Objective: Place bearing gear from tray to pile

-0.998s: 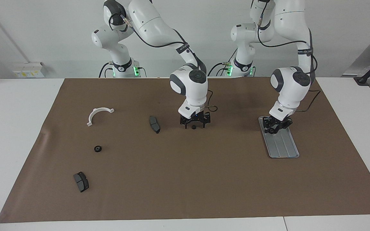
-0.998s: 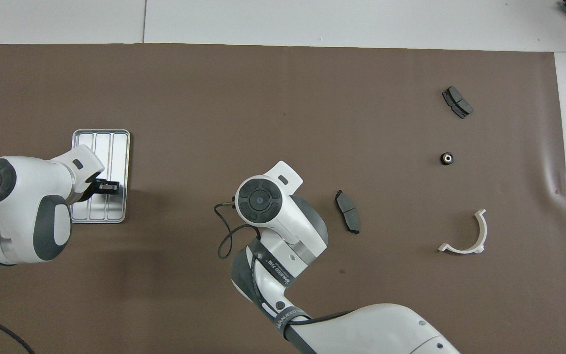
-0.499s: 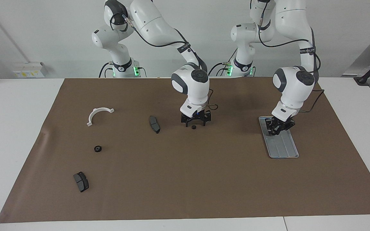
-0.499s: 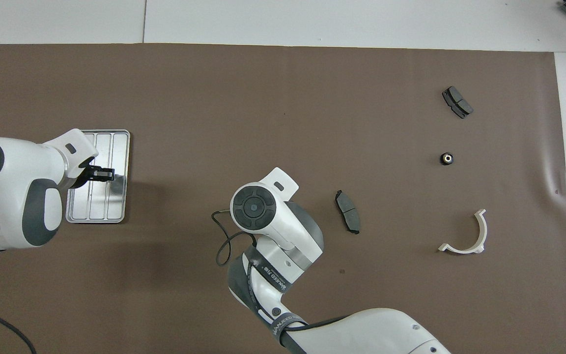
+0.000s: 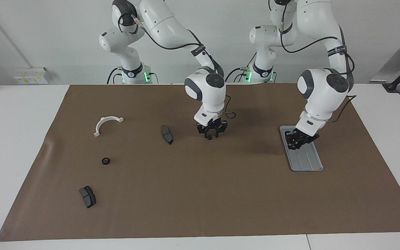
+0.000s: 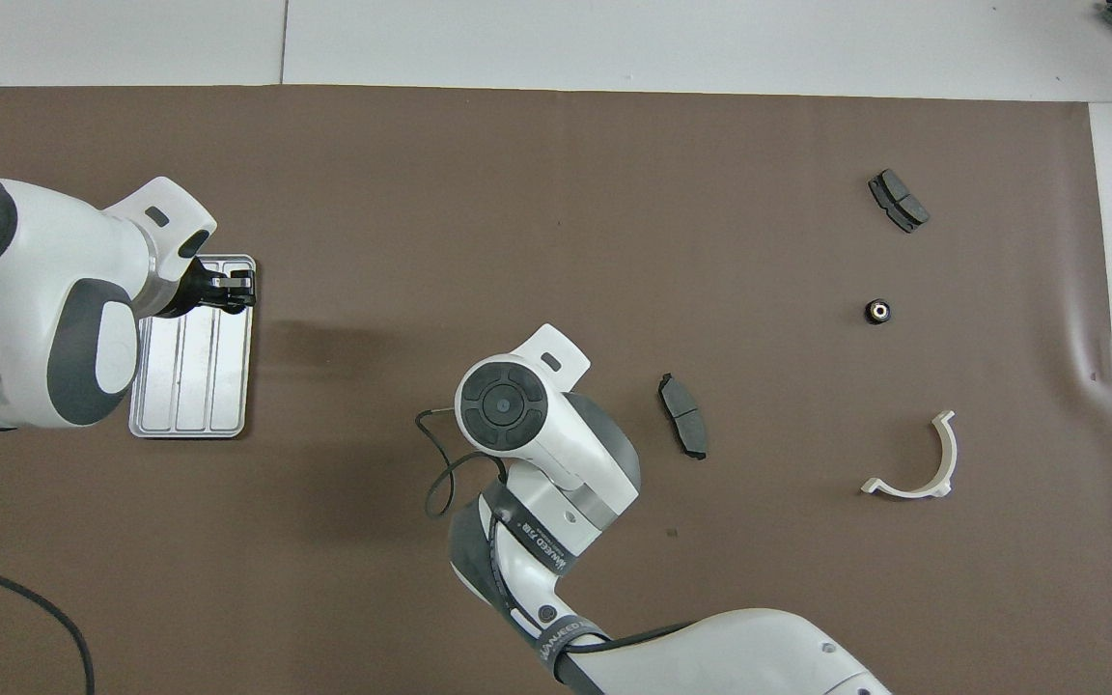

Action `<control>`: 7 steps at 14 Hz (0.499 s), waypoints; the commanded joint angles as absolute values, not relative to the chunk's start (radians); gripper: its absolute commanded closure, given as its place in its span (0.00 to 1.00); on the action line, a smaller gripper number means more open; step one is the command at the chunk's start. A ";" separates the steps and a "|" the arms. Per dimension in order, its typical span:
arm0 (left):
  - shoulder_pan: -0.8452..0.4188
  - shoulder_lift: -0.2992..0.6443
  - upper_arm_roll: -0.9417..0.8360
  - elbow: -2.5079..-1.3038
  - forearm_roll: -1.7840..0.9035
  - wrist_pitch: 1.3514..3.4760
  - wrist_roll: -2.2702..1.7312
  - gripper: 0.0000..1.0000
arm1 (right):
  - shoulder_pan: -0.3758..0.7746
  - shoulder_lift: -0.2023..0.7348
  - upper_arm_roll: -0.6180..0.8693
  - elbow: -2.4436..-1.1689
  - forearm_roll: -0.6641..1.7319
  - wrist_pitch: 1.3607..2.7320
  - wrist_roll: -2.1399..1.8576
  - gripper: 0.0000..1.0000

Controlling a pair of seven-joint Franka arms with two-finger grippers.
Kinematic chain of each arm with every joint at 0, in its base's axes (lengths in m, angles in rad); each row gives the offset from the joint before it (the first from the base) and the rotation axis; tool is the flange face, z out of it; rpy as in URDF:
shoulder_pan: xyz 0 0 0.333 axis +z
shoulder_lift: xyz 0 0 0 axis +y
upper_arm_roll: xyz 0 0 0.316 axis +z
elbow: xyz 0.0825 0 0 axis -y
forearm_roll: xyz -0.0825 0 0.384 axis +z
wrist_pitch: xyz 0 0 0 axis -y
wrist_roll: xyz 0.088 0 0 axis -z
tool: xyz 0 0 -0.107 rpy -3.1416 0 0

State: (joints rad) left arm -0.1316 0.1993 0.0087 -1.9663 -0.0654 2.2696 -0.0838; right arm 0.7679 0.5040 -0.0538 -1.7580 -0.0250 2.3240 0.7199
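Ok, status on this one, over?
Right end effector closing on bearing gear, mid-mat. Left end effector over tray. Dark brake pad lies between gear and white bracket.

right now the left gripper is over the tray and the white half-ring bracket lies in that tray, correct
Not quite: the left gripper is over the tray, but the white half-ring bracket lies on the brown mat toward the right arm's end, as the facing view shows.
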 commanded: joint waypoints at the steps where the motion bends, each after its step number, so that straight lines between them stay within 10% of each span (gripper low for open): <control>1: -0.179 0.213 0.018 -1.936 -0.075 2.253 -0.172 0.86 | 0.762 0.500 -0.049 -1.784 -0.035 2.342 0.723 0.89; 7: -0.261 0.213 0.020 -1.936 -0.075 2.264 -0.316 0.86 | 0.761 0.497 -0.051 -1.772 -0.026 2.333 0.732 1.00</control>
